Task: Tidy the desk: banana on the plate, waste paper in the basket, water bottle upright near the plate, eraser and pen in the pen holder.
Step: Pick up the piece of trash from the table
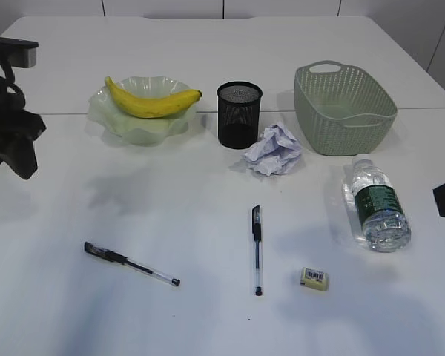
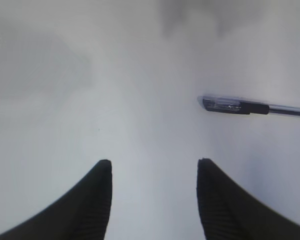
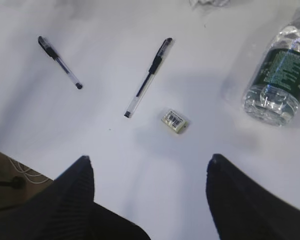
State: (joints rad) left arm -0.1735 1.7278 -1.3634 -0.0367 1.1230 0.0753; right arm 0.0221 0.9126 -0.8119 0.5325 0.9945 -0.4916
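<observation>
A white bench (image 1: 208, 185) carried a banana (image 1: 152, 102) on the plate (image 1: 104, 111), a mesh holder (image 1: 239, 114) beside crumpled paper (image 1: 274, 150), an empty basket (image 1: 345, 111), a bottle (image 1: 377, 205) lying on its side, two pens (image 1: 131, 263) (image 1: 257, 249) and an eraser (image 1: 314, 278). In the left wrist view, the left gripper (image 2: 154, 167) hung with jaws apart and empty, one pen (image 2: 252, 107) near. In the right wrist view, the right gripper (image 3: 149, 167) had its jaws wide, empty, high over the table's right side.

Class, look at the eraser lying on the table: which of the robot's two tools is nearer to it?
Right. The right tool hangs open high up, off to the right of the eraser. The left tool is open over the table's far left side, near a pen, with no eraser in its view.
</observation>
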